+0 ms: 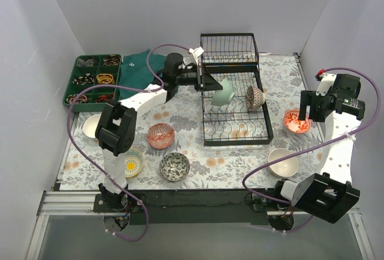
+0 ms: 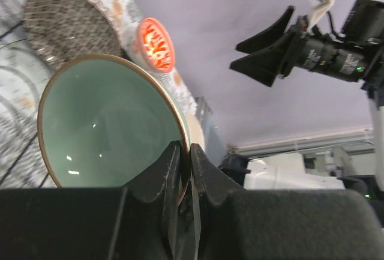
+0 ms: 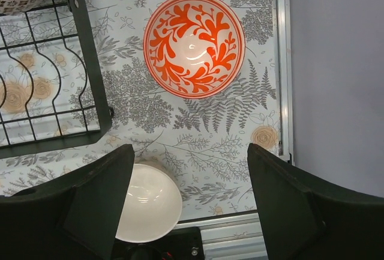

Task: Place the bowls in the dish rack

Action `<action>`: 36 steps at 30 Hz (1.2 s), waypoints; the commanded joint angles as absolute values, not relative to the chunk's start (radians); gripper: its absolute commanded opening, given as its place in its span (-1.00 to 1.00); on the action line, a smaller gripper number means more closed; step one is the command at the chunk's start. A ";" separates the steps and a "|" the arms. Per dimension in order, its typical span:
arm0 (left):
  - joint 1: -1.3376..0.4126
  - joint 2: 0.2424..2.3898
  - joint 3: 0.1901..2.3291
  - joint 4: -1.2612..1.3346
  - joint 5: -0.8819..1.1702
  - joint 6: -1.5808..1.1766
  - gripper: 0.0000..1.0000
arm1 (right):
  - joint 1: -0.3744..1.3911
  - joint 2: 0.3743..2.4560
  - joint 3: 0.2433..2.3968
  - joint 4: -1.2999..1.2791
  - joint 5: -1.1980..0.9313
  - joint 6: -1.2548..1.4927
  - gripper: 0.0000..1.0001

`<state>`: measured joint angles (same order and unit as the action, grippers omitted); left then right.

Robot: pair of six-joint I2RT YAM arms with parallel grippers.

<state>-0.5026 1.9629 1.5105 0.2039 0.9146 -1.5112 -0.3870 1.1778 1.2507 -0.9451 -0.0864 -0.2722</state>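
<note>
From above, pale grey walls (image 1: 150,8) enclose a floral tablecloth (image 1: 198,159). The left gripper (image 1: 211,83) holds a pale green ceramic bowl (image 1: 223,96) tilted over the black wire dish rack (image 1: 237,133).

Left wrist: the jaws are nearly closed, pinching that bowl's rim.

Right wrist: the right gripper (image 3: 191,152) is wide open and empty above the cloth, near a red-orange leaf-patterned bowl (image 3: 194,45).

no readable text, no readable labels, no brands, no numbers, no signs anywhere

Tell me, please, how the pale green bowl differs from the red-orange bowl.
The pale green bowl is plain; the red-orange bowl bears an orange leaf pattern. The pale green bowl is tilted on edge over the dish rack, its rim pinched by the left gripper; the red-orange bowl sits upright on the table, below the open right gripper. Both are round.
</note>
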 commanded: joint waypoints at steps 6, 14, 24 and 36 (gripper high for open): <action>-0.535 2.049 1.545 0.727 0.865 -1.904 -1.00 | -0.393 1.209 1.325 -0.989 -0.005 -0.273 0.69; -0.545 2.167 1.562 0.856 0.730 -2.052 -1.00 | -0.393 1.255 1.382 -1.029 0.049 -0.279 0.68; -0.591 2.312 1.667 0.902 0.663 -2.151 -1.00 | -0.393 1.290 1.402 -1.071 0.092 -0.322 0.67; -0.627 2.408 1.715 0.928 0.594 -2.263 -1.00 | -0.393 1.299 1.387 -1.095 0.103 -0.308 0.62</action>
<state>-0.6258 2.4325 1.6676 0.8391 0.6380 -1.9903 -0.3908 1.2953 1.3674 -1.0676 0.0849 -0.3038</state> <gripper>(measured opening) 0.097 0.818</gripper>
